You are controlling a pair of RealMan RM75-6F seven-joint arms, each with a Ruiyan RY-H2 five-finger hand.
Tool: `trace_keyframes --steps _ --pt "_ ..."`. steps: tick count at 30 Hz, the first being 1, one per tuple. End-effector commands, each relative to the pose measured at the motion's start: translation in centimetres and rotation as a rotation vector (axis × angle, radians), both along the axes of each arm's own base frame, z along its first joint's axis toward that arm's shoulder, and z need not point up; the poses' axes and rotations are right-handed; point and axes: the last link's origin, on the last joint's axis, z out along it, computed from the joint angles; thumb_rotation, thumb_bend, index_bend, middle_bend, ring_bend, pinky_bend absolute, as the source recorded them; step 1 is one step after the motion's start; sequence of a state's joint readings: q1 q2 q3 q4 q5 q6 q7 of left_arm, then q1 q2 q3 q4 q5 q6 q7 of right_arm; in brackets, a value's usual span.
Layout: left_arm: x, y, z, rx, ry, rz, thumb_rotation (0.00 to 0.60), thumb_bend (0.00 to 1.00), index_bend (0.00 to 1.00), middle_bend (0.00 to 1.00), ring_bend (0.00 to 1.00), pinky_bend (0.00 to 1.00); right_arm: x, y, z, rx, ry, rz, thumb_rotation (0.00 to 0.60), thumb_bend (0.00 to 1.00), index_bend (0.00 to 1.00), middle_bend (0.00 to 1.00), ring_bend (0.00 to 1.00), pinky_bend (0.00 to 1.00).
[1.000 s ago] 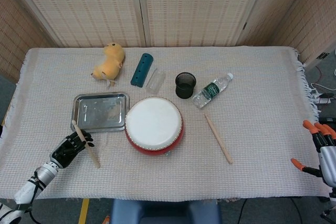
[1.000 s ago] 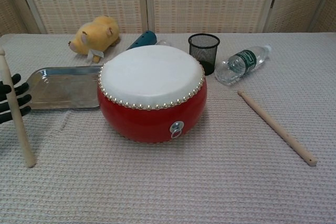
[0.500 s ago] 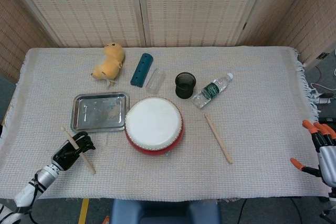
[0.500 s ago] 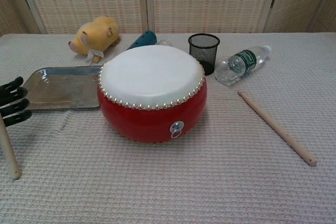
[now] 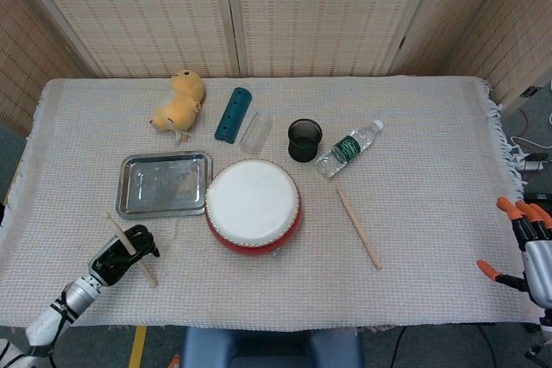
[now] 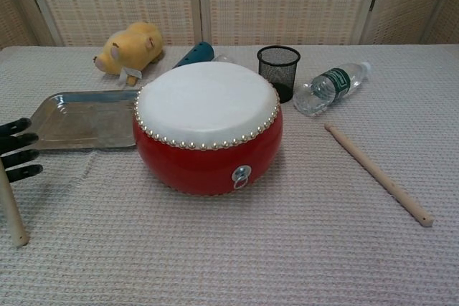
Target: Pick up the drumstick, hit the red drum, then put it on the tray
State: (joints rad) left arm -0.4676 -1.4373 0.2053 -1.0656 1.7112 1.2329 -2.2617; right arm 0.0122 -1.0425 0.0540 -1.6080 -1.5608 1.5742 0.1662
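Our left hand, holding a drumstick, has drifted back toward seven o'clock, away from the drum, which we judge still unstruck.

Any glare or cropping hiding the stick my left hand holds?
Head view: even light, left hand and drumstick sharp and whole; tray shows mild reflections. Chest view: the left edge crops the hand to its fingertips, and the stick partly.

I worked in what seemed a staged test room: woven screens stood behind my cloth-covered table, and a cable trailed over bare floor.
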Motion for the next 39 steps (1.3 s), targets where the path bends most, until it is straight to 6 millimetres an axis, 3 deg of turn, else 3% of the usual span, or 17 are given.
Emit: trace_keyframes --steps 1,11,27,34,39 --pt "0.1 -0.4 -0.1 -0.005 0.001 -0.012 0.6 0.35 0.51 0.57 0.51 0.47 0.0 0.0 0.0 0.001 0.0 0.001 0.6 0.1 0.09 0.16 0.01 0.1" --pt "0.1 -0.8 -0.1 -0.006 -0.034 -0.008 0.6 0.26 0.52 0.58 0.52 0.47 0.2 0.0 -0.1 0.001 0.001 0.008 0.6 0.1 0.09 0.16 0.01 0.1" --pt "0.4 -0.7 -0.3 0.007 0.041 -0.047 0.595 0.22 0.46 0.52 0.48 0.46 0.4 0.0 -0.1 -0.001 -0.001 0.013 0.6 0.1 0.09 0.16 0.01 0.1" --pt "0.9 -0.5 -0.3 0.016 0.08 -0.065 0.589 0.22 0.38 0.48 0.46 0.46 0.2 0.0 0.0 -0.001 -0.003 0.009 0.6 0.1 0.09 0.16 0.01 0.1" --pt "1.2 -0.5 -0.2 0.023 0.074 -0.063 0.59 0.22 0.42 0.49 0.46 0.46 0.2 0.1 0.1 -0.005 -0.003 0.01 0.6 0.1 0.1 0.16 0.01 0.1"
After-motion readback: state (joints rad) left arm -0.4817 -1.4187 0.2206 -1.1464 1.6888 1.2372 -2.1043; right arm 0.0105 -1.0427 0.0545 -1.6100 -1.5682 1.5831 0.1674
